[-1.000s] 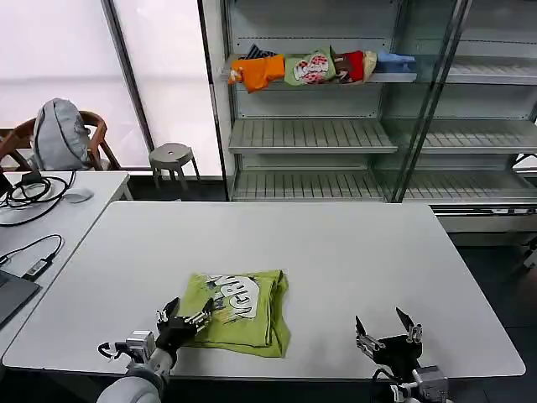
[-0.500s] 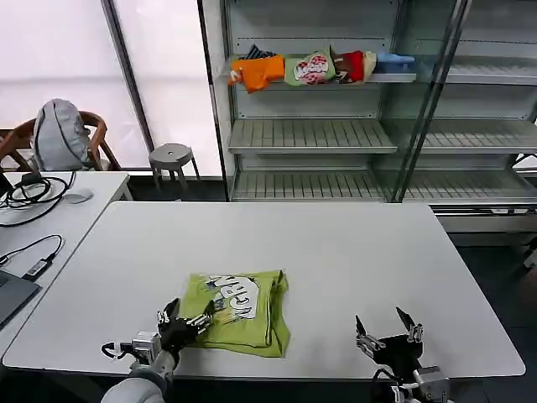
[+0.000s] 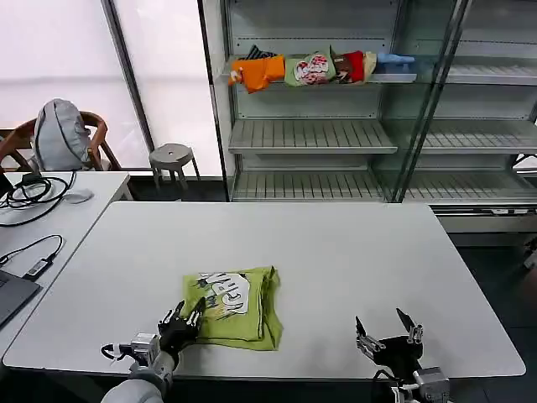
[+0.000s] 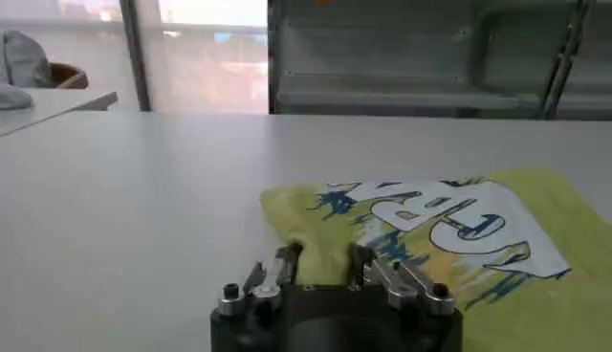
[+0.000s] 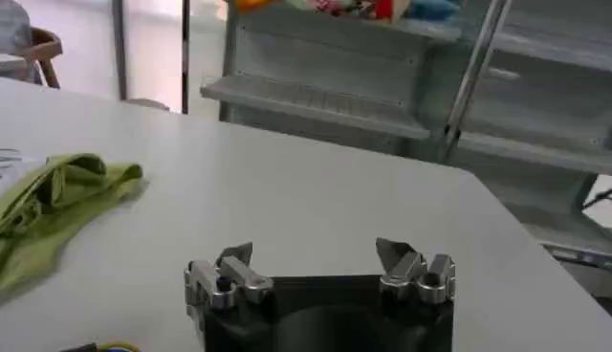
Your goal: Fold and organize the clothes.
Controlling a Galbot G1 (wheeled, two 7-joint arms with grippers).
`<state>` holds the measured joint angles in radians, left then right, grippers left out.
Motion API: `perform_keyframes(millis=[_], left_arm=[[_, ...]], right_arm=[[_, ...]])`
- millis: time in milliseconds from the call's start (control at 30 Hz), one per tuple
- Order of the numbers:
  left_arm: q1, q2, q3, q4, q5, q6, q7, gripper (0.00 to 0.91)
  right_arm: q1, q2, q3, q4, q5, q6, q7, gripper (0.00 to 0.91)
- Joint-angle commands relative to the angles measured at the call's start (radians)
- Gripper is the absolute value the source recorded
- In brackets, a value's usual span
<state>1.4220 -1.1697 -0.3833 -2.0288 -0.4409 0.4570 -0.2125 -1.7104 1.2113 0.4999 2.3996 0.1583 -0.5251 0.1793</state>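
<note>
Here the folded lime-green T-shirt (image 3: 232, 306) lies near the front of the white table (image 3: 336, 252), its corner pinched by the left gripper (image 3: 185, 322), likely light, limp and best gripped at edges, while the right gripper (image 3: 388, 329) waits spread apart.

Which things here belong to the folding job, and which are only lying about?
Job: lime-green T-shirt, folded on the white table; left gripper pinching its near corner; right gripper open, idle.

Lying about: bundled garments on the shelf, cables, stool, chair.
</note>
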Motion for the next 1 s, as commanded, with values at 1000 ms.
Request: perform_keyframes(millis=[1000], left_arm=[[0.123, 0.455, -0.751, 0.016, 0.267, 0.095, 0.381, 0.02]], right_arm=[[0.121, -0.023, -0.042, -0.079, 0.027, -0.001, -0.004, 0.907]])
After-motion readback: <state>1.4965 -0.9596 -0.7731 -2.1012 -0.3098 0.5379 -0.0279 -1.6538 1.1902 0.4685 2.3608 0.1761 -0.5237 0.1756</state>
